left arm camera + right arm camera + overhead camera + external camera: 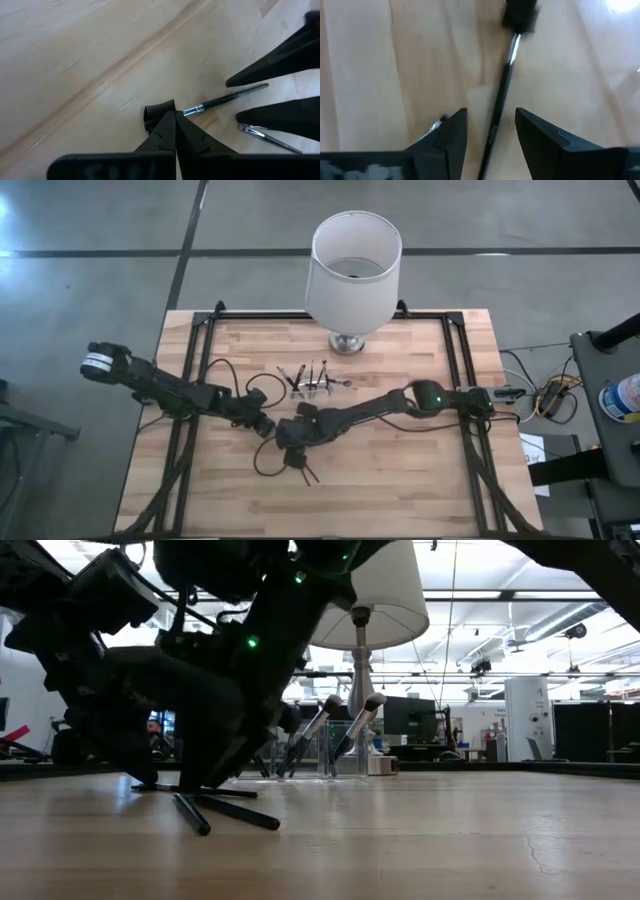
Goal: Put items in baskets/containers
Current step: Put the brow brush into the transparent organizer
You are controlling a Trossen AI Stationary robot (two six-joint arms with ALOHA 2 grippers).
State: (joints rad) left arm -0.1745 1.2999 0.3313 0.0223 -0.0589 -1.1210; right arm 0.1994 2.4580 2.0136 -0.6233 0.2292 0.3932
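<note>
A thin dark brush [501, 95] with a silver ferrule and a comb-like head [160, 111] lies flat on the wood. My right gripper [490, 112] is open and low, one finger on each side of the brush's handle, apart from it. It is near the table's middle [287, 442]. My left gripper [175, 116] is shut, and its tips stand at the brush's head end [266, 426]. Two dark brush handles point toward the table's near edge. The clear holder [315, 383] stands behind, with several brushes [322, 722] leaning in it. My left gripper's shut fingertips [172, 122] stand right at the brush's ferrule [192, 110], beside the comb head, coming in low from the table's left. The fingers themselves hide the spot, so I cannot tell whether they touch the brush.
A large white lampshade [352, 268] on a metal base [347, 342] stands at the far edge behind the holder. Another brush [267, 139] lies just outside one right finger. Cables [225, 375] trail by the left arm. Bare wood [420, 470] lies toward the near right.
</note>
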